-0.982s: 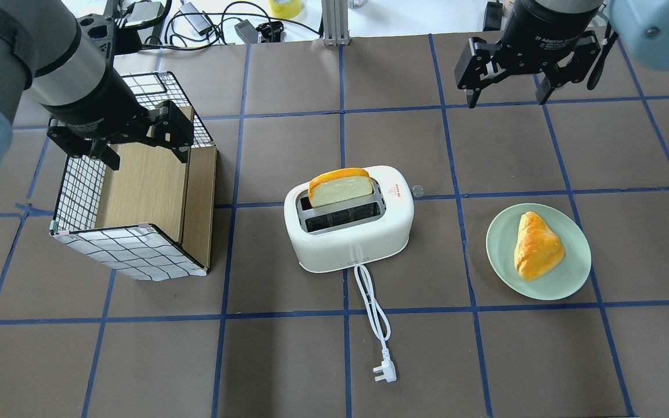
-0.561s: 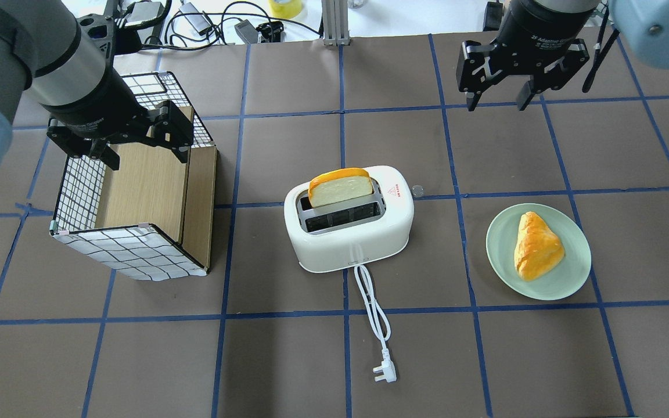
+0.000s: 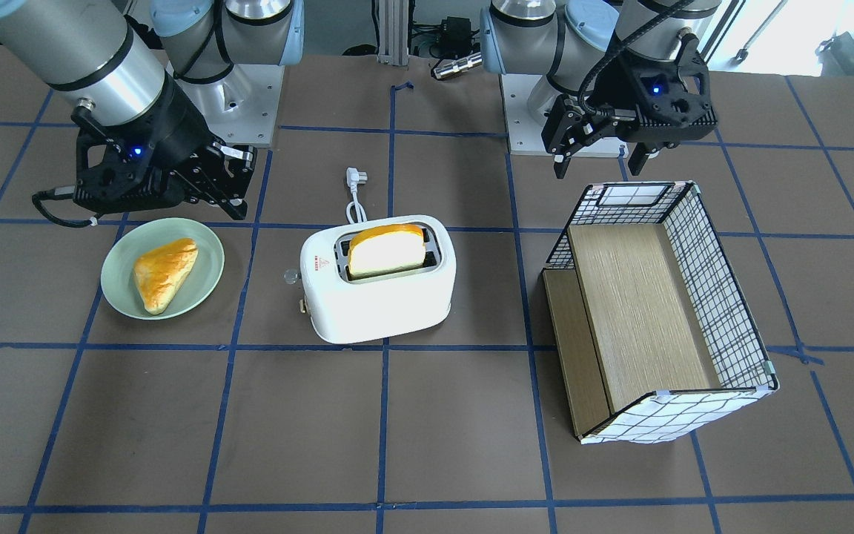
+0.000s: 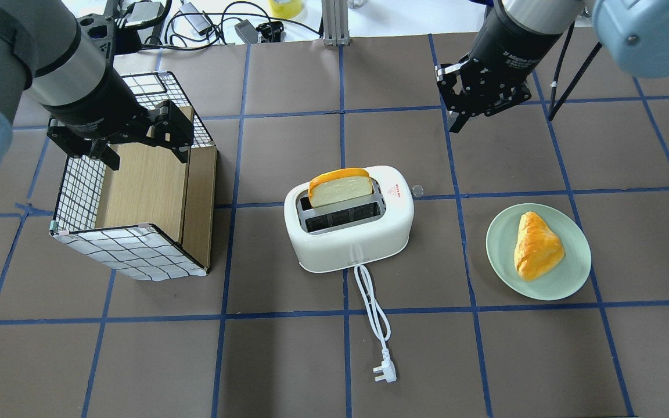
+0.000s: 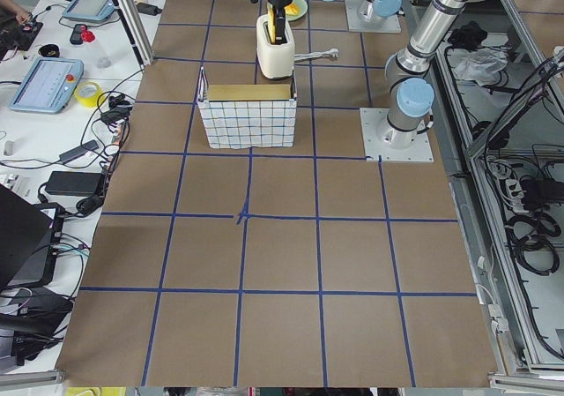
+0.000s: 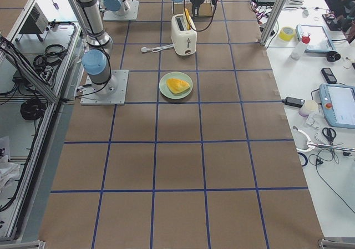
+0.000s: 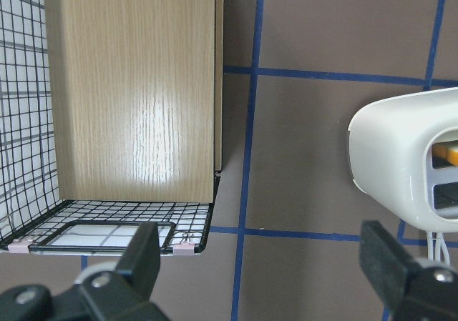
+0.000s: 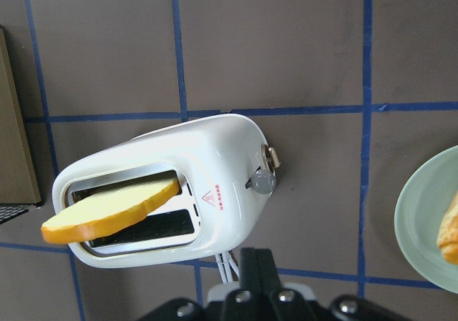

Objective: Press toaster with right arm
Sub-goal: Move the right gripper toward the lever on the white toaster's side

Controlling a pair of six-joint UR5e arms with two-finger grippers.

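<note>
Now, you see the table [image 4: 288, 360] covered with dark brown mats, and blue tape lines divide it into large squares. The toaster [image 4: 349, 232] stands near the middle of the overhead view, on a crossing of the tape lines. One bread slice [image 4: 340, 187] stands high out of its farther slot. Its white cord [image 4: 372, 302] runs toward the lower edge of the frame and ends in a plug [image 4: 385, 371] that lies on the mat. In the right wrist view, the clear knob [image 8: 263, 181] and the lever [image 8: 272, 158] are on the end of the toaster toward the right of the frame.

The right gripper [image 4: 456, 123] hangs in the upper right of the overhead view, well apart from the toaster and touching nothing; its fingers are together. The left gripper [image 4: 148, 158] hovers at the upper left, over the far end of the wire basket [image 4: 131, 252], with its fingers wide apart and nothing between them. A green plate [image 4: 567, 278] with a pastry [image 4: 538, 247] lies to the right of the toaster.

Around the table you find white benches. In the exterior left view, a tablet [image 5: 46, 83], a yellow tape roll [image 5: 88, 93] and black cables lie along the left edge of the frame.
</note>
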